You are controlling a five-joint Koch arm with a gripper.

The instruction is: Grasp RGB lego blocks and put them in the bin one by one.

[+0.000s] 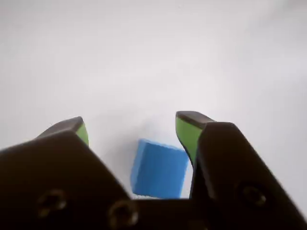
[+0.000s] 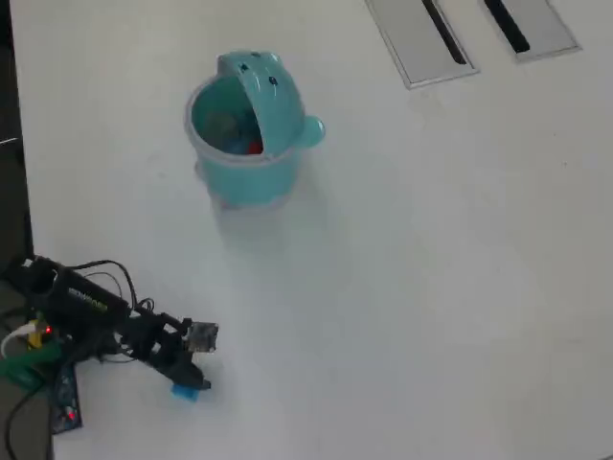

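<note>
In the wrist view a blue lego block (image 1: 159, 168) lies on the white table between my gripper's (image 1: 132, 125) two green-padded fingers (image 1: 184, 132). The jaws stand wide apart; the block sits close to the right finger, with a gap on its left. From overhead, the gripper (image 2: 190, 381) is at the lower left with the blue block (image 2: 182, 392) at its tip. The light teal bin (image 2: 244, 179) stands far off at the upper left, flap raised. A red block (image 2: 255, 147) shows inside it.
The arm's base and cables (image 2: 57, 316) lie at the left table edge. Two grey slotted panels (image 2: 421, 38) are set into the table at the top right. White tabletop (image 2: 431, 287) spreads between the arm and the bin.
</note>
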